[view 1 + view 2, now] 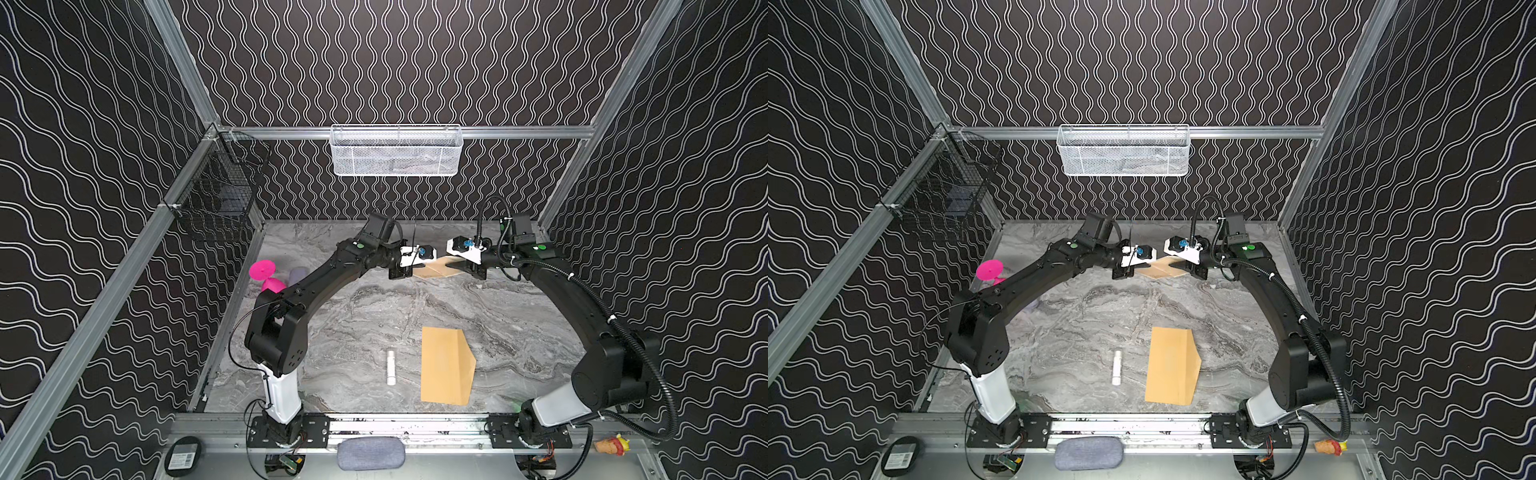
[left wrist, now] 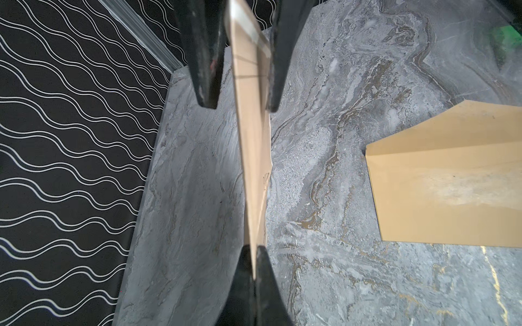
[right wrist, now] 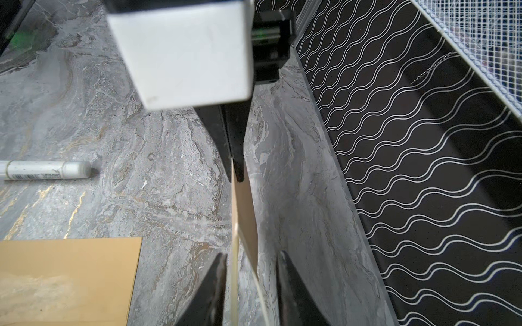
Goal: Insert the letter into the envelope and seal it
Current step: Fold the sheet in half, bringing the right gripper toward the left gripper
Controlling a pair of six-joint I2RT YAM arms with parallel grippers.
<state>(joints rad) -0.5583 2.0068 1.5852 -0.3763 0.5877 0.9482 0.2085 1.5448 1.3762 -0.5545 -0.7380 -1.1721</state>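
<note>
The letter (image 1: 436, 269) (image 1: 1160, 269), a pale tan folded sheet, hangs above the back of the table between my two grippers. My left gripper (image 2: 254, 251) (image 1: 428, 264) is shut on one end of it. In the left wrist view the letter (image 2: 254, 169) runs edge-on away from the pinch. My right gripper (image 3: 251, 256) (image 1: 452, 264) stands at the other end, jaws apart, with the letter (image 3: 245, 214) passing between them and a gap on each side. The kraft-brown envelope (image 1: 444, 365) (image 1: 1170, 365) (image 2: 446, 180) (image 3: 67, 276) lies flat near the front, flap open to the right.
A white tube (image 1: 390, 367) (image 1: 1117, 368) (image 3: 48, 170) lies left of the envelope. A pink object (image 1: 266, 274) sits at the left edge behind the left arm. A white mesh basket (image 1: 395, 151) hangs on the back wall, a black wire basket (image 1: 216, 199) on the left wall.
</note>
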